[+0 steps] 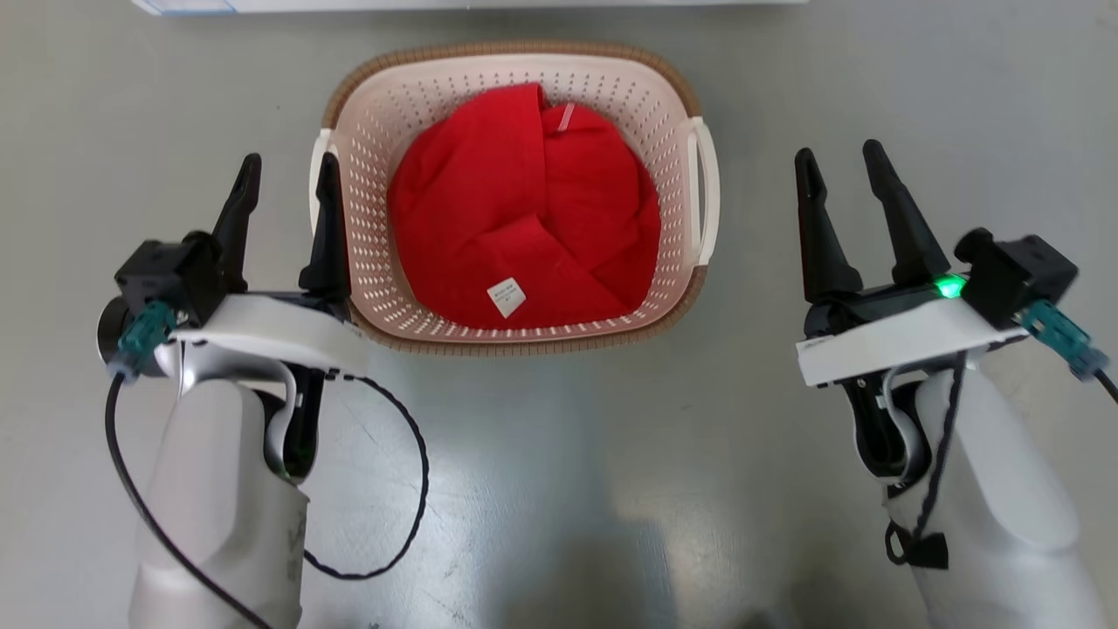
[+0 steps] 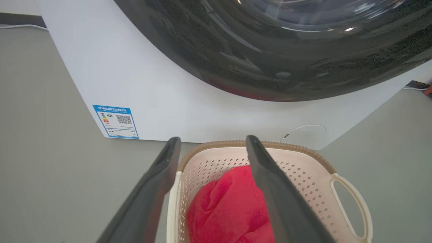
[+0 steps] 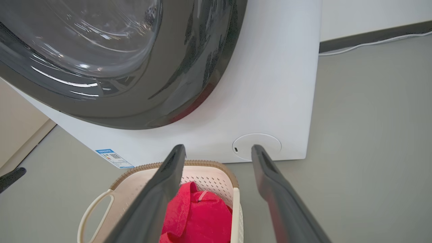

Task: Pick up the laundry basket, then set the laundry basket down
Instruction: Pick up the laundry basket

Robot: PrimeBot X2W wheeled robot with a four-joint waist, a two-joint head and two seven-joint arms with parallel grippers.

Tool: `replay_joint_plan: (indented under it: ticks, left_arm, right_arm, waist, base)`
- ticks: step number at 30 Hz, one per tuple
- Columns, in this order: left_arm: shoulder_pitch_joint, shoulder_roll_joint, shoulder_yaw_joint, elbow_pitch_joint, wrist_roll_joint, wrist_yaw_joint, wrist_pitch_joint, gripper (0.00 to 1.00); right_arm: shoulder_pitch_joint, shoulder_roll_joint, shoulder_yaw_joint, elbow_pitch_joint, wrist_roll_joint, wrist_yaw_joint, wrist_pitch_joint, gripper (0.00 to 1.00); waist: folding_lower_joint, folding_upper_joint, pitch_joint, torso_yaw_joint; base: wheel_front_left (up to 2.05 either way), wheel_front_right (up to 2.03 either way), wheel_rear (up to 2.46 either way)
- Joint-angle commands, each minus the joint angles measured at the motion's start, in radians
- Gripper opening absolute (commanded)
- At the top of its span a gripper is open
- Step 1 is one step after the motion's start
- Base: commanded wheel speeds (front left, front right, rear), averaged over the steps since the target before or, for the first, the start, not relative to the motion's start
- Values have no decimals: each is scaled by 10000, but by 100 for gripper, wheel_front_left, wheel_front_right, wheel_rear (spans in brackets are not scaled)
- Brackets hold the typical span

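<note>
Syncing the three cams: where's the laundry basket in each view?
Head view: laundry basket top centre.
Left wrist view: laundry basket bottom, centre to right.
Right wrist view: laundry basket bottom, left of centre.
Shared landmark: red cloth inside it.

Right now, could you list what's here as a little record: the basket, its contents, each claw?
Laundry basket: cream, brown rim, on the grey floor before a washing machine
Contents: red cloth with a white tag
Left gripper: open, fingers straddling the basket's left side
Right gripper: open, beside the basket's right handle, apart from it
Lifted: not yet
</note>
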Motion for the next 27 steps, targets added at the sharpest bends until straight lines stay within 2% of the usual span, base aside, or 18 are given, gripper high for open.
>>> replay_joint_plan:
  ticks: [1, 15, 27]
  left_arm:
    - [-135, 257, 245, -56, 121, -40, -51, 100]
    - [-2041, 778, -141, 2678, -111, -70, -51, 100]
    - [-3162, 1092, -738, 4399, -621, -72, -51, 100]
  right_arm:
    - [-6, 30, 289, -7, 68, 73, -67, 100]
    - [-1949, -94, 1070, 2767, 593, 73, -67, 100]
    - [-3530, 57, 2012, 5256, 1460, 73, -67, 100]
  waist:
    - [0, 0, 122, 8]
    - [0, 0, 1159, 151]
    - [0, 0, 1822, 242]
  base:
    - [0, 0, 0]
    - [0, 0, 0]
    - [0, 0, 0]
